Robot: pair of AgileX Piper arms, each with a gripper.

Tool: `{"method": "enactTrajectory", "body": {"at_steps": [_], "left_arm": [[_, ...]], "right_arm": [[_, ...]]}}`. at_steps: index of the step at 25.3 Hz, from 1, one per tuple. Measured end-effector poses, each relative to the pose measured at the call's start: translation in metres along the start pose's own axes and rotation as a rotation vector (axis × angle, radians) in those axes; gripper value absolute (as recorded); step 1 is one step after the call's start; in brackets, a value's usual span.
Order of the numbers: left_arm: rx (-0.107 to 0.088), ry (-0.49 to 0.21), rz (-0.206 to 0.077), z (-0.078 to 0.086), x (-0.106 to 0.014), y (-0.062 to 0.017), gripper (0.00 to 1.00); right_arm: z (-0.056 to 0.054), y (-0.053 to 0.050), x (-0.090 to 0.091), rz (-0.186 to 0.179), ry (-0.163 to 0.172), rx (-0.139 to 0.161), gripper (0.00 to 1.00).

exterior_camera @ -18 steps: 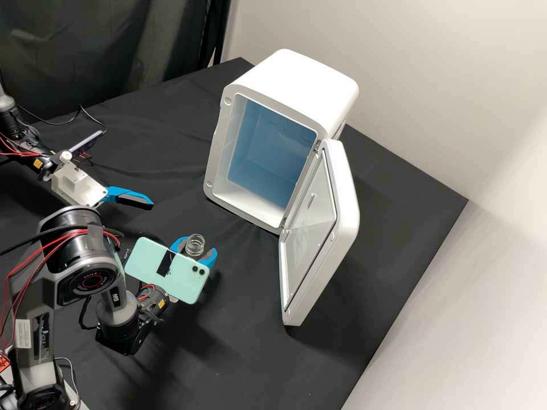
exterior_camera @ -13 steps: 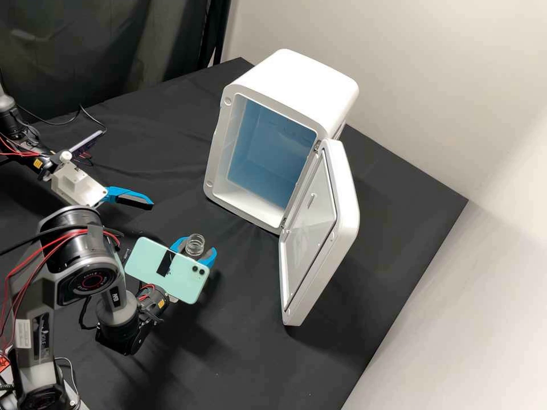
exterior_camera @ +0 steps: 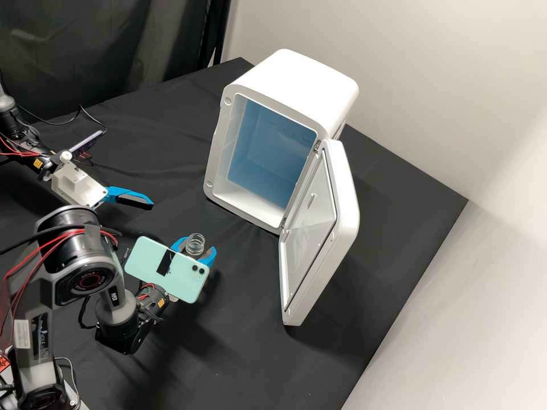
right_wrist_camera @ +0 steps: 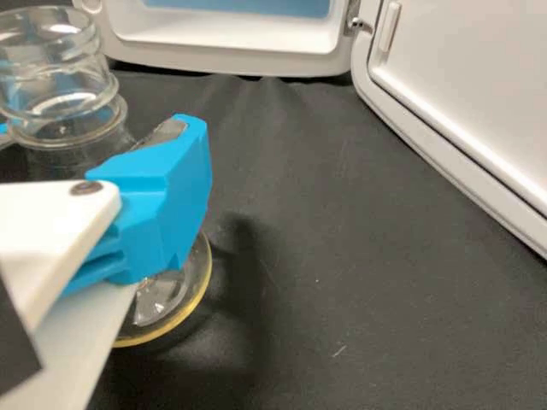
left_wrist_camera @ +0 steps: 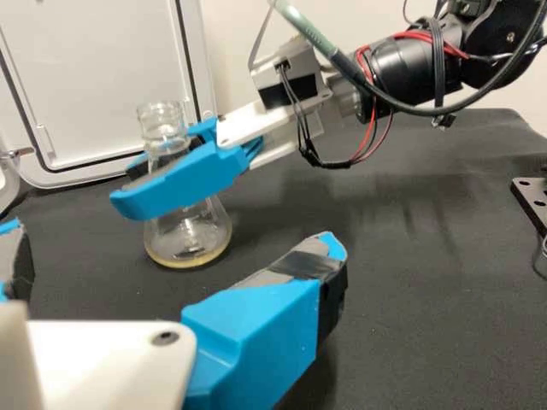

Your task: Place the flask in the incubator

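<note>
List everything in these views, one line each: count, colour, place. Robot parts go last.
flask: 1, clear glass with a yellowish film at its base, upright on the bench in front of the incubator
incubator: 1, white with a blue inside, towards the back of the bench
door: 1, white, swung open beside the incubator's opening
bench: 1, black cloth
curtain: 1, dark, behind the bench
wall: 1, white, behind the incubator
phone: 1, mint green, mounted on the right arm's wrist
left gripper: 1, white and blue, fingers open, over the bench away from the flask
right gripper: 1, white and blue, around the flask
</note>
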Motion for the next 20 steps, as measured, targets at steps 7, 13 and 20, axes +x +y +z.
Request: {"method": "enactTrajectory", "body": {"at_steps": [7, 13, 20], "left_arm": [[0.002, -0.008, -0.002, 0.002, 0.0, -0.0004, 1.0], [0.002, -0.008, -0.002, 0.002, 0.0, -0.0004, 1.0], [0.003, -0.013, -0.003, 0.004, 0.0, -0.0007, 1.0]], "right_arm": [[-0.002, 0.036, -0.021, 0.182, -0.024, 0.058, 0.0], [-0.005, 0.06, -0.036, 0.309, -0.023, 0.097, 0.0], [-0.008, 0.069, -0.048, 0.356, -0.01, 0.117, 0.0]]}}
